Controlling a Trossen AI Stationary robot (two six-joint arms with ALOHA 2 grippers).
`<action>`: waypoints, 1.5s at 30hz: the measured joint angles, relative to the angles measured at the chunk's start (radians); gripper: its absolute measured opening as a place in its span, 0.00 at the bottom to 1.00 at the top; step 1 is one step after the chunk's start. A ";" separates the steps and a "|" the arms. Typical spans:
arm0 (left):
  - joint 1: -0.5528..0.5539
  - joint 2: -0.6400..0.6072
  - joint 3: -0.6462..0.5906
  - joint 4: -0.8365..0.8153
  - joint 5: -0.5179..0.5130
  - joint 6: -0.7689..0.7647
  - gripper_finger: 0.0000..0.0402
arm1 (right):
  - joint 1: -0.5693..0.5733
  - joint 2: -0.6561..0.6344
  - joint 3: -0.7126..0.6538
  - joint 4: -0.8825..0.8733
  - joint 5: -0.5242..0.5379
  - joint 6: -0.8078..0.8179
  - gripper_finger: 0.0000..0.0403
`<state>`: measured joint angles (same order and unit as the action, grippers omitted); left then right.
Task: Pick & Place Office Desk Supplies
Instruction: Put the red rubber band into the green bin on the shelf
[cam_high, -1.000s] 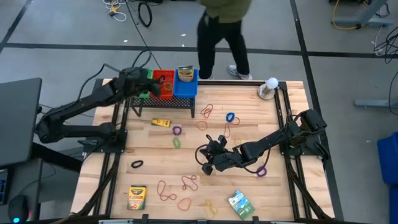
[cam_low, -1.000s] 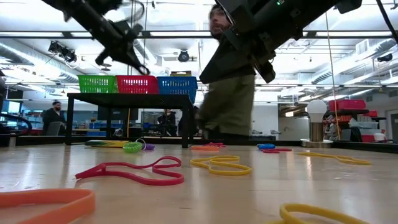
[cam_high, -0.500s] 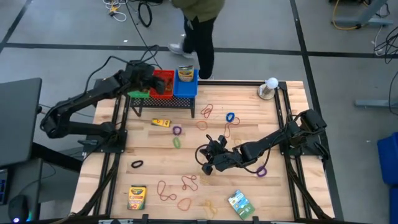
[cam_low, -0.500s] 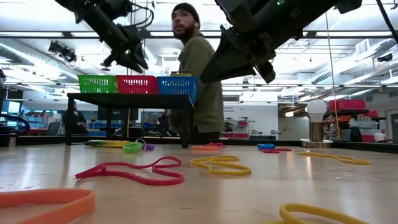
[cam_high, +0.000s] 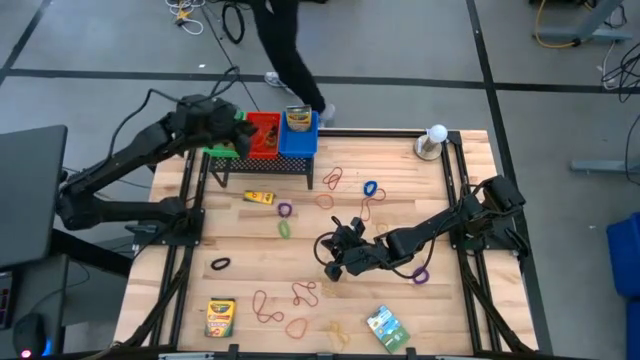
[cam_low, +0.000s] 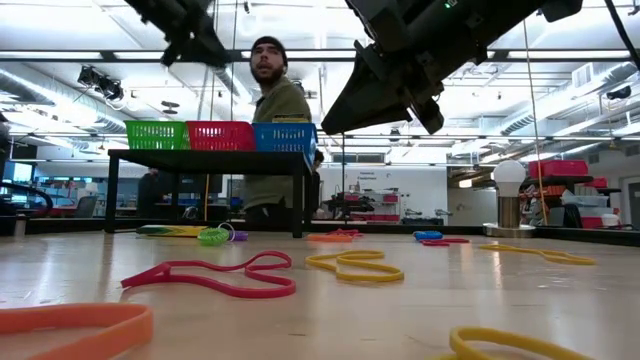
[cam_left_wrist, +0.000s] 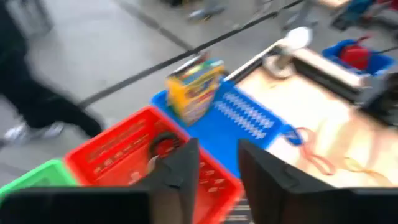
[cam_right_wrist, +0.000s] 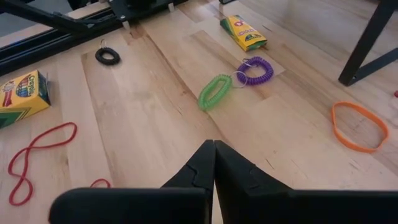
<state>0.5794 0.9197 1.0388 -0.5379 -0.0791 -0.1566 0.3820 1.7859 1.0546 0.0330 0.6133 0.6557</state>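
Rubber bands (cam_high: 300, 293) lie at the desk's (cam_high: 450, 310) near edge beside two crayon boxes (cam_high: 220, 316). At mid-desk our right gripper (cam_high: 335, 262) hovers low, fingers together and empty. Farther off, the left gripper (cam_high: 232, 135) hangs over the red basket (cam_high: 265, 133), fingers (cam_left_wrist: 180, 168) apart. We think the thin bands may slip from a pinch.

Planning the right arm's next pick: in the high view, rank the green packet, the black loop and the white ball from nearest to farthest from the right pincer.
From the right pincer, shut at mid-table:
1. Green packet, at the table's near edge.
2. Black loop, toward the left side.
3. White ball, at the far right corner.
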 joint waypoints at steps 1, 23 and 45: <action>-0.034 -0.018 -0.007 0.009 -0.014 0.000 0.22 | 0.000 0.000 0.000 0.000 0.005 0.005 0.04; -0.708 -0.010 -0.387 0.500 -0.205 -0.100 0.02 | 0.003 -0.143 -0.001 -0.244 -0.064 0.040 0.01; -0.935 0.369 -0.361 0.546 -0.202 -0.271 0.01 | -0.060 -0.406 -0.396 -0.060 -0.304 -0.078 0.01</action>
<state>-0.3561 1.2891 0.6774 0.0082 -0.2810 -0.4276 0.3222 1.3801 0.6591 -0.0273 0.3096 0.5774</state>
